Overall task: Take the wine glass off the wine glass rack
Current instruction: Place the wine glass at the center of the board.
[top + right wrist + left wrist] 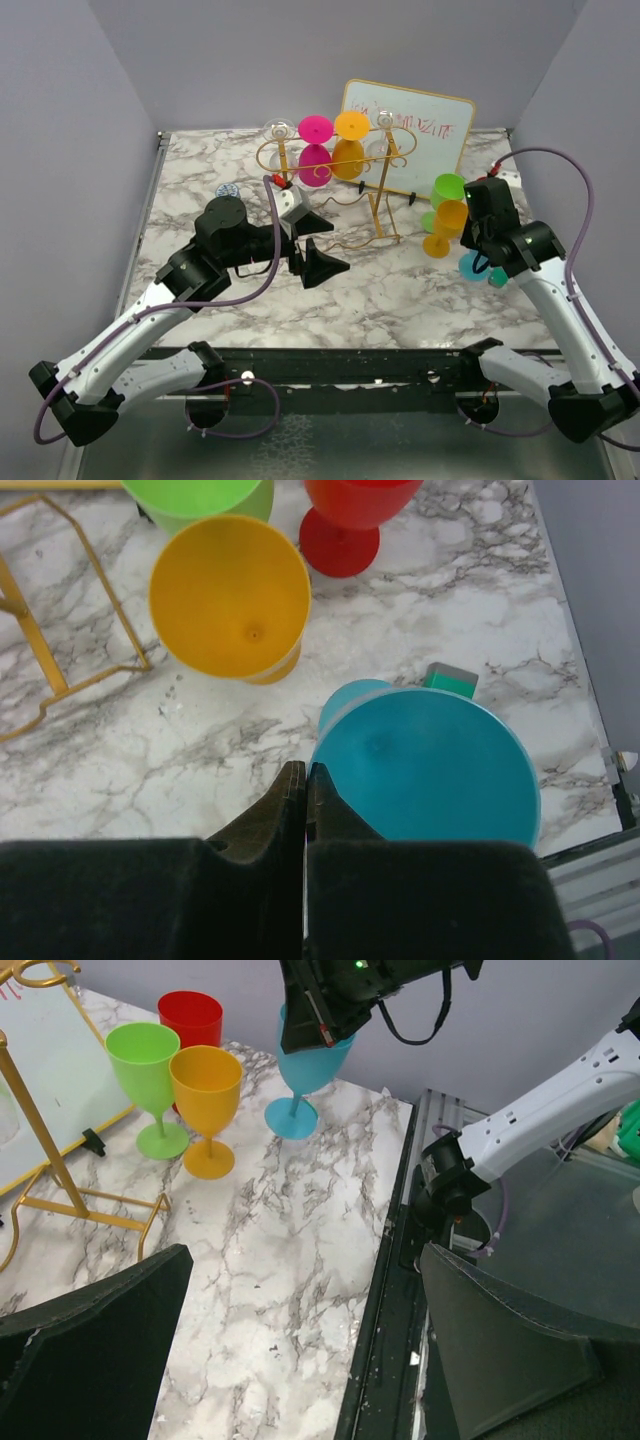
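Top external shot: the left gripper [330, 246], jaws spread wide, faces the wine glass rack [379, 200], seemingly poised to reach. Alongside, the right gripper [305, 780], fingers pressed together, hovers at the blue glass [430, 770] rim. Beyond, a pink wine glass [315, 165] and an orange wine glass [348, 158] hang inverted on the rack.

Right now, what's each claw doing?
Left claw: open, holding nothing.
Right claw: shut, apparently pinching the blue wine glass by its rim.
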`<action>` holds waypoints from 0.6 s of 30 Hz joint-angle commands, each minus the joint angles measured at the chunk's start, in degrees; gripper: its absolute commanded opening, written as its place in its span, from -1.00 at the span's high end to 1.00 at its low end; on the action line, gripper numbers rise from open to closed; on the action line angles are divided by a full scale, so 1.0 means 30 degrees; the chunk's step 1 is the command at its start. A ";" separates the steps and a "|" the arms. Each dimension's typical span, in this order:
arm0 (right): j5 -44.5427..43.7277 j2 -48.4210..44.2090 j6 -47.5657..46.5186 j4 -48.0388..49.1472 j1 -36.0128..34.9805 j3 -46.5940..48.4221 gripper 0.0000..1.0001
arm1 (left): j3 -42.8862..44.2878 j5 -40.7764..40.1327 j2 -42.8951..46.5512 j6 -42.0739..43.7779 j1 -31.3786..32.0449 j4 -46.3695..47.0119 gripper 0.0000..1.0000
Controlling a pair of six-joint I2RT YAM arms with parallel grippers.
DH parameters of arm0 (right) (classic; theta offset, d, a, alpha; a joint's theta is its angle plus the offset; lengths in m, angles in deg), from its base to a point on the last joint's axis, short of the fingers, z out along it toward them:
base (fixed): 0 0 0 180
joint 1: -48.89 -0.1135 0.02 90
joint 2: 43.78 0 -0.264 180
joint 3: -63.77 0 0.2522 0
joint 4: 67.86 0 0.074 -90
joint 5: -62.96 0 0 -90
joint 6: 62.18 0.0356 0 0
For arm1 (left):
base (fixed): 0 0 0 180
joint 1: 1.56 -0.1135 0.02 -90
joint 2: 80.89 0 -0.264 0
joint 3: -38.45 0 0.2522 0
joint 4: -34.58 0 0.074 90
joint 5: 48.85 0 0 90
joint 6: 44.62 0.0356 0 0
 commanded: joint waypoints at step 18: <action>0.3093 0.4263 -0.1020 0.7055 0.6232 0.0101 0.99 | -0.0105 -0.0881 0.0520 0.0321 -0.0011 -0.0945 -0.98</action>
